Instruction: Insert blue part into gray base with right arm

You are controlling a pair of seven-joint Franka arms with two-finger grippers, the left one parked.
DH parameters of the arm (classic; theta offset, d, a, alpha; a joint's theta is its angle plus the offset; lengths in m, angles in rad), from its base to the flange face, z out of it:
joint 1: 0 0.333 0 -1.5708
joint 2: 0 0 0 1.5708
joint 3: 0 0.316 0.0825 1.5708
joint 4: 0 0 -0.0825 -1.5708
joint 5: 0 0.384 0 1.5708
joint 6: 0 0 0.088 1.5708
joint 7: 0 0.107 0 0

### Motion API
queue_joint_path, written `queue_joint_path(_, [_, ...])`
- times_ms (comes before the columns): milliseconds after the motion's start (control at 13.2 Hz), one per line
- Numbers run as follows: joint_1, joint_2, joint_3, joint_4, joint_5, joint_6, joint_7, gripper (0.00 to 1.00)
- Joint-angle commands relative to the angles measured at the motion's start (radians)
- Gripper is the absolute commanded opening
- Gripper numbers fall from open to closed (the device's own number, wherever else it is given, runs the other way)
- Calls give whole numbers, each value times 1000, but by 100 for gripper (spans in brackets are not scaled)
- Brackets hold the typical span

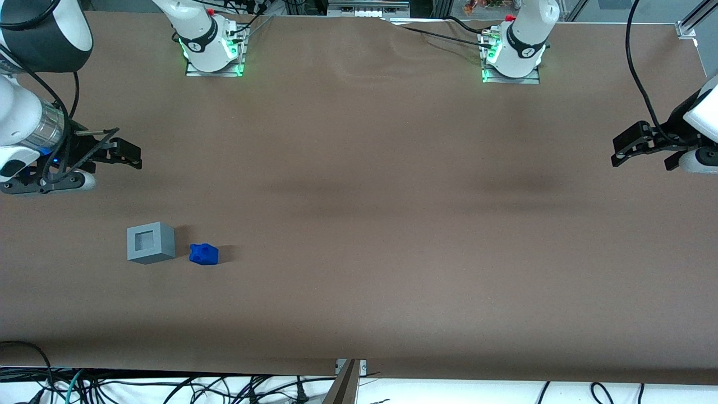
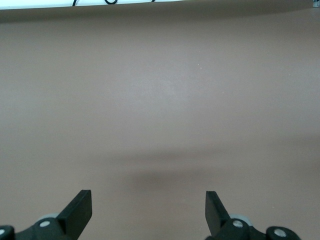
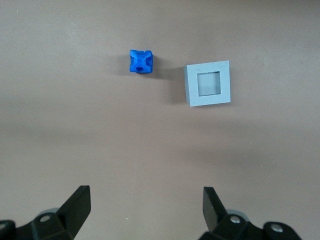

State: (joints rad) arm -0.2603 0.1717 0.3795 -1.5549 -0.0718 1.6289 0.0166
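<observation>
Front view first: the base [image 1: 150, 242] and the blue part [image 1: 203, 254] sit just beside each other, not touching, toward the working arm's end of the table and somewhat closer to the near edge than to the edge where the arms are mounted. The gripper [image 1: 126, 154] hangs farther from the camera than both, at that same end of the table, fingers spread and holding nothing. So I'd say we're at the very start: nothing picked up yet, and the reach toward the part is the step in hand.

Left wrist view: only bare table [image 2: 160, 90], nothing useful.

Right wrist view: both fingers [image 3: 75, 205] are wide apart with empty table between them. The part [image 3: 141, 61] and the base [image 3: 208, 83] are well clear of the fingertips, a narrow strip of table between the two. The base's square recess is empty and faces up.

Next move, I reckon: bring the gripper over the part, line the fingers up with two flat sides since the corners look bumpy, drop down and close.
</observation>
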Motion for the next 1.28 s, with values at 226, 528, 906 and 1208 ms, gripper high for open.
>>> queue_joint_path(226, [-10, -12, 4, 7, 9, -20, -21, 99])
queue_joint_path(528, [-10, -14, 4, 7, 9, -24, -21, 99])
queue_joint_path(906, [-8, 40, 7, -2, 3, 66, -7, 99])
queue_joint_path(1208, [-4, 224, 9, -69, -29, 406, -6, 99])
